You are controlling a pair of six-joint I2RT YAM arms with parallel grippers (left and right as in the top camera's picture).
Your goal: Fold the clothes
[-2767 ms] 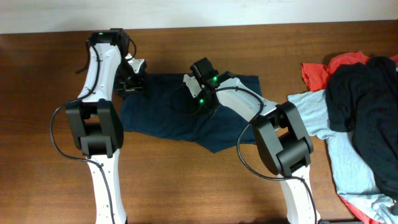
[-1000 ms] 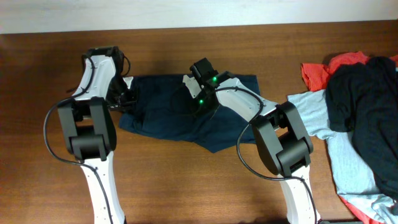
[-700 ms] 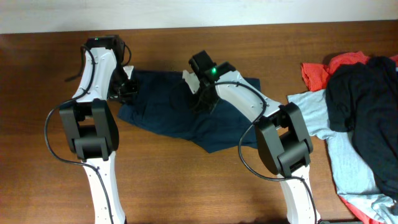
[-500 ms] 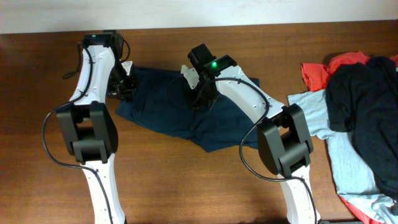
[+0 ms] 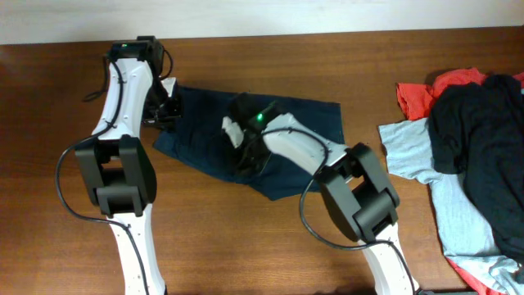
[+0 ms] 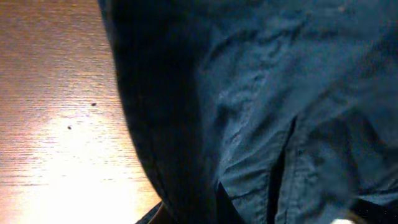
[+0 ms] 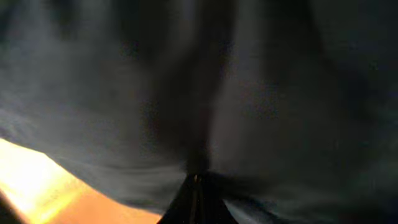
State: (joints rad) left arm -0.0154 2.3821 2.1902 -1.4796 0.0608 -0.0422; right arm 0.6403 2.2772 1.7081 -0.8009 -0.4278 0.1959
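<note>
The clothes, a pair of dark navy shorts [image 5: 299,123], lie rumpled on the brown table left of centre. My left gripper [image 5: 166,111] is at their far left edge, shut on a fold of the cloth. In the left wrist view the shorts [image 6: 261,99] fill most of the frame and hang up toward the jaws at the bottom edge. My right gripper [image 5: 243,156] is over the shorts' near middle. Its closed fingertips [image 7: 198,182] press on the dark cloth [image 7: 249,93].
A heap of other garments lies at the right edge: a red one [image 5: 426,88], a light blue T-shirt [image 5: 408,152] and a black one [image 5: 483,131]. Bare wooden table [image 5: 246,246] runs along the front, and the table's far edge meets a white wall.
My right gripper has swung from the shorts' far middle toward the near left, sliding over the cloth. The left gripper has closed on the left edge.
</note>
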